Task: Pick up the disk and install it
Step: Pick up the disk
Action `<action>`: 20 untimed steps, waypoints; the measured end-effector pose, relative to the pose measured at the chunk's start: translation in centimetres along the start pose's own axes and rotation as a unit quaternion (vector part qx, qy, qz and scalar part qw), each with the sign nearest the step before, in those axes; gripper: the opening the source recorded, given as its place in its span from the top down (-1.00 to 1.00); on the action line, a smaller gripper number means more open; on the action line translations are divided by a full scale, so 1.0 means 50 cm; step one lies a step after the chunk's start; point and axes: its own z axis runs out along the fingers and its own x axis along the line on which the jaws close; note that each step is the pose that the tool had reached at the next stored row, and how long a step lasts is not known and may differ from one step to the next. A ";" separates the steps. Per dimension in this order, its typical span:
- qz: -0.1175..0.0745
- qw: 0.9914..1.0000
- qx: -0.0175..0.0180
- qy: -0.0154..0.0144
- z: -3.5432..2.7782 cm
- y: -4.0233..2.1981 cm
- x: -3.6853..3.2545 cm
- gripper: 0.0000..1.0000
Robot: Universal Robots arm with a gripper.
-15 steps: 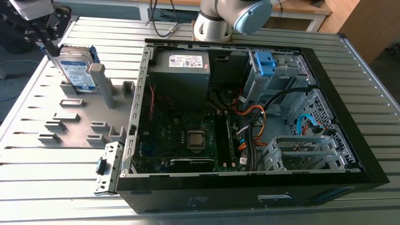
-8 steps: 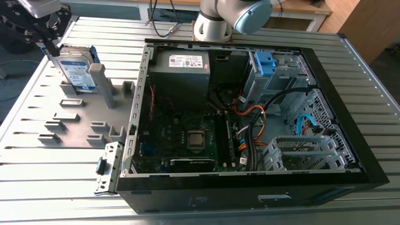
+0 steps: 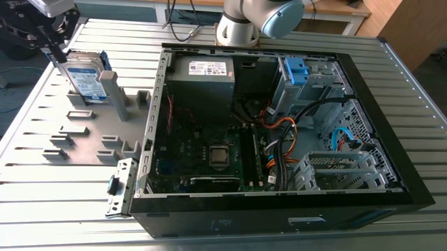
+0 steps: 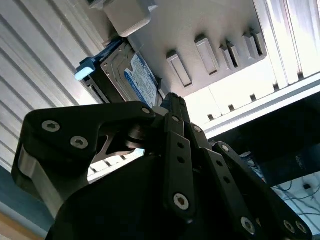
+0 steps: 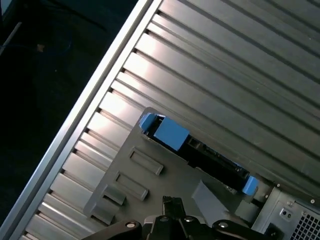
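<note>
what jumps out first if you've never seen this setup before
The open black computer case dominates the middle of the slotted metal table, with its board and orange cables exposed. At the exterior view's upper left, the disk stands on edge in a grey holder plate, and the gripper is close over its top edge.

Disk (image 3: 87, 78): blue-framed, white-blue label, upright on edge in grey rack (image 3: 91, 144).

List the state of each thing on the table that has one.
Disk: upright on edge in the grey rack, not installed.
Gripper: poised at the disk's top edge, contact unclear.
Computer case: lying on its side, open, side panel off.
</note>
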 end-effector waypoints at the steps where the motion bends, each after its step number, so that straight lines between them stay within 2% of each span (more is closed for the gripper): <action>1: -0.009 1.000 0.000 0.000 0.000 0.000 0.000 0.79; 3: -0.028 1.000 -0.001 0.001 0.000 0.000 0.000 0.79; 6: -0.055 0.999 -0.001 0.001 0.000 0.000 0.000 0.79; 8: -0.073 0.997 -0.002 0.002 0.000 0.000 0.000 0.79; 11: -0.100 0.995 -0.002 0.002 0.000 0.000 0.000 0.79; 14: -0.127 0.992 -0.003 0.003 0.000 0.000 0.000 0.79; 17: -0.154 0.988 -0.004 0.004 0.000 0.000 0.000 0.79; 20: -0.180 0.984 -0.004 0.004 0.000 0.000 0.000 0.79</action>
